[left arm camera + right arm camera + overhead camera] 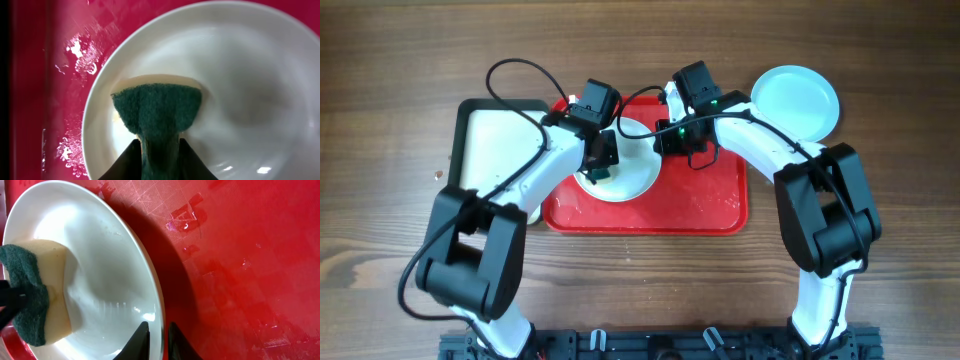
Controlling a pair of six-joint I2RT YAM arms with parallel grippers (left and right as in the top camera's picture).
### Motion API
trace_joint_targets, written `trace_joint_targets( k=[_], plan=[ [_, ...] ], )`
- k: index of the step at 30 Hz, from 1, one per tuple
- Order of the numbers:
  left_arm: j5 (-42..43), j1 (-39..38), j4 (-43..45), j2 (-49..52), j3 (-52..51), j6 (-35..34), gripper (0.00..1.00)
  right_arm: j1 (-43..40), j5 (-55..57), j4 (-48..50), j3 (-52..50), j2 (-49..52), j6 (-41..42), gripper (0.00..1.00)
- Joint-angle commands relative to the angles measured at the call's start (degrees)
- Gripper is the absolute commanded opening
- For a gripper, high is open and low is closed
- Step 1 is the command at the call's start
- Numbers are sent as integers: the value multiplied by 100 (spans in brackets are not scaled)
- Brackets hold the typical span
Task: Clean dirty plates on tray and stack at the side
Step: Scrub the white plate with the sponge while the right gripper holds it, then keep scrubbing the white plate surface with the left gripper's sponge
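The left tool (159, 155) is clamped on a green-faced yellow sponge (157, 110) pressed into the glossy white plate (240, 90), whose right rim the right tool (156, 342) pinches, on the left half of the wet red tray (700, 200), its right half bare, with one pale-blue plate (798, 100) on the bench (380, 120) beyond the tray's right corner.

Overhead, the left pincer (603, 165) mostly covers the sponge (157, 112); both wrist views crop the plate (240, 90).

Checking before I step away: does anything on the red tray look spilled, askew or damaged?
Only wet patches on the tray beside the plate. Nothing looks damaged; the left claw holds a sponge on the plate, the right claw grips its rim.
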Motion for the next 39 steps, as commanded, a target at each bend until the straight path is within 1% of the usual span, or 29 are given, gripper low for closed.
trace_joint_targets(
  k=[1, 9, 14, 17, 20, 23, 24, 26, 28, 30, 34, 39],
  plan=[
    [-120, 15, 13, -337, 20, 20, 20, 13, -105, 20, 7, 107, -9, 14],
    [-116, 11, -96, -310, -66, 13, 20, 13, -105, 11, 7, 107, -9, 14],
    [-118, 11, 175, -267, -330, -136, 20, 13, -107, 11, 7, 107, -9, 14],
    [-118, 11, 282, -175, -404, -133, 14, 13, -105, 11, 7, 107, -11, 14],
    [-116, 11, 328, -173, -402, -133, 11, 13, -105, 11, 7, 107, -9, 14],
    [-92, 0, 308, -133, -404, -136, 14, 13, -105, 11, 7, 107, -9, 14],
    [-92, 0, 297, -116, -404, -133, 14, 13, -105, 15, 7, 107, -9, 14],
    [-92, -2, 299, -105, -404, -136, 14, 13, -103, 35, 7, 107, -9, 16],
    [-92, 0, 302, -105, -404, -136, 14, 13, -105, 33, 7, 107, -9, 24],
    [-92, 0, 299, -105, -404, -136, 14, 13, -103, 35, 7, 107, -9, 24],
    [-57, -2, 273, -105, -404, -133, 14, 13, -98, 42, 7, 107, -9, 17],
    [-28, 0, 278, -105, -404, -133, 14, 15, -103, 31, 7, 107, -9, 17]
  ],
)
